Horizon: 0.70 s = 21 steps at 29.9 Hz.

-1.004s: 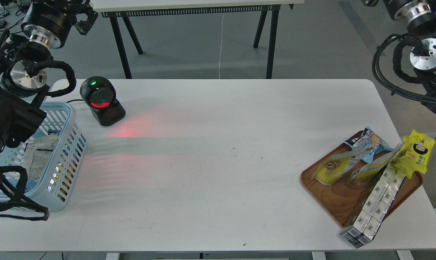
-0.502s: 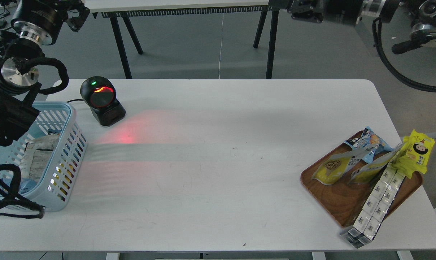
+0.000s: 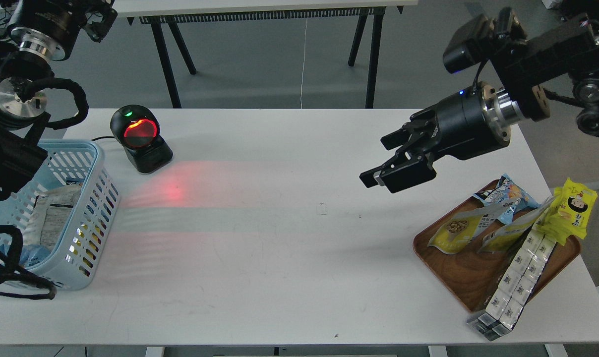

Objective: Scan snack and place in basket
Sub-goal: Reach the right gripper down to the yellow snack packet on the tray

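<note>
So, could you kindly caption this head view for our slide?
Right gripper hovers empty above the table, near the snack on its tray; scanner glows red.
</note>
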Each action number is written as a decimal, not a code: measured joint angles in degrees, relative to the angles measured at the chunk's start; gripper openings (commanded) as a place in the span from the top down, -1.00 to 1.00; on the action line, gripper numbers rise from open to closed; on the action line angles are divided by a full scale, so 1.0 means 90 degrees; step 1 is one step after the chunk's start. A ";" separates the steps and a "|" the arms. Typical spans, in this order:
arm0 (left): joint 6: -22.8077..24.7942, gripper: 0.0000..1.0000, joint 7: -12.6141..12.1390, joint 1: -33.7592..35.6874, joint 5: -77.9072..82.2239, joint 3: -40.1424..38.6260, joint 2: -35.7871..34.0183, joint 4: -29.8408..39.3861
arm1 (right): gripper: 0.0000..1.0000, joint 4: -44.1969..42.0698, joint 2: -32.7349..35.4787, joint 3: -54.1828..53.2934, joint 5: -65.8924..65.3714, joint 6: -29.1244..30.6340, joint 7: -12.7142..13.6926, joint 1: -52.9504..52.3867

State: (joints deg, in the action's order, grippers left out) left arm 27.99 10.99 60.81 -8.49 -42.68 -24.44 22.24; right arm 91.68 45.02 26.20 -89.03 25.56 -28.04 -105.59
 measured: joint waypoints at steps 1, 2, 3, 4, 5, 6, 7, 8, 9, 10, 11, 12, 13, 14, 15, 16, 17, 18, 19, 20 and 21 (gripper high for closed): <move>0.0000 -1.00 0.0000 0.0000 0.0000 0.0003 0.0000 0.0000 | -0.86 0.0027 0.0000 0.0194 -0.0424 -0.0129 0.0000 -0.0022; 0.0000 -1.00 0.0000 0.0000 0.0001 0.0005 0.0000 0.0000 | -0.85 0.0036 0.0000 0.0371 -0.0834 -0.0257 0.0002 -0.0030; 0.0000 -1.00 0.0000 -0.0001 0.0001 0.0006 0.0000 0.0000 | -0.85 0.0036 0.0000 0.0532 -0.1218 -0.0380 0.0002 -0.0033; 0.0000 -1.00 0.0000 -0.0008 0.0001 0.0006 0.0000 0.0000 | -0.83 0.0032 0.0000 0.0660 -0.1510 -0.0477 0.0002 -0.0033; 0.0000 -1.00 0.0000 -0.0021 0.0001 0.0006 0.0000 0.0000 | -0.80 0.0021 0.0000 0.0793 -0.1796 -0.0574 0.0004 -0.0033; 0.0000 -1.00 0.0000 -0.0031 0.0002 0.0007 0.0000 0.0000 | -0.79 0.0002 0.0003 0.0911 -0.2006 -0.0649 0.0004 -0.0031; 0.0000 -1.00 0.0000 -0.0039 0.0003 0.0007 0.0000 0.0000 | -0.79 -0.0017 0.0007 0.1002 -0.2131 -0.0697 0.0004 -0.0018; 0.0000 -1.00 0.0000 -0.0047 0.0006 0.0007 0.0000 0.0000 | -0.78 -0.0030 0.0013 0.1093 -0.2231 -0.0734 0.0004 0.0002; 0.0000 -1.00 0.0000 -0.0052 0.0010 0.0007 0.0003 0.0000 | -0.78 -0.0035 0.0023 0.1178 -0.2304 -0.0757 0.0005 0.0017; 0.0000 -1.00 0.0000 -0.0054 0.0013 0.0007 0.0009 0.0000 | -0.78 -0.0037 0.0037 0.1249 -0.2352 -0.0769 0.0005 0.0033; 0.0000 -1.00 0.0000 -0.0055 0.0014 0.0007 0.0016 0.0000 | -0.78 -0.0038 0.0064 0.1333 -0.2408 -0.0784 0.0005 0.0063; 0.0000 -1.00 0.0000 -0.0056 0.0015 0.0007 0.0024 0.0000 | -0.78 -0.0038 0.0103 0.1416 -0.2495 -0.0806 0.0004 0.0106; 0.0000 -1.00 0.0000 -0.0057 0.0015 0.0007 0.0030 0.0000 | -0.78 -0.0041 0.0143 0.1478 -0.2605 -0.0834 0.0005 0.0153; 0.0000 -1.00 0.0000 -0.0057 0.0015 0.0007 0.0035 0.0000 | -0.77 -0.0049 0.0188 0.1532 -0.2765 -0.0876 0.0004 0.0214; 0.0000 -1.00 0.0000 -0.0057 0.0015 0.0007 0.0037 0.0000 | -0.73 -0.0070 0.0222 0.1562 -0.2923 -0.0915 0.0004 0.0282; 0.0000 -1.00 0.0000 -0.0057 0.0015 0.0006 0.0039 0.0000 | -0.66 -0.0125 0.0241 0.1576 -0.3057 -0.0948 0.0004 0.0359; 0.0000 -1.00 0.0000 -0.0057 0.0014 0.0005 0.0039 0.0000 | -0.56 -0.0206 0.0244 0.1582 -0.3148 -0.0969 0.0004 0.0431; 0.0000 -1.00 0.0000 -0.0057 0.0012 0.0002 0.0040 0.0000 | -0.48 -0.0326 0.0237 0.1582 -0.3228 -0.0988 0.0004 0.0513; 0.0002 -1.00 0.0000 -0.0057 0.0011 0.0000 0.0040 0.0000 | -0.39 -0.0435 0.0222 0.1582 -0.3276 -0.0997 0.0004 0.0578; 0.0002 -1.00 0.0000 -0.0057 0.0008 -0.0002 0.0040 0.0000 | -0.30 -0.0540 0.0200 0.1581 -0.3313 -0.1001 0.0005 0.0646; 0.0002 -1.00 0.0000 -0.0057 0.0007 -0.0003 0.0040 0.0000 | -0.22 -0.0615 0.0168 0.1580 -0.3341 -0.1002 0.0005 0.0703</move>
State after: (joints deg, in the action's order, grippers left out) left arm 28.01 10.99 60.29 -8.42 -42.71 -24.08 22.24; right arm 86.14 46.53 40.42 -119.10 16.54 -28.00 -99.26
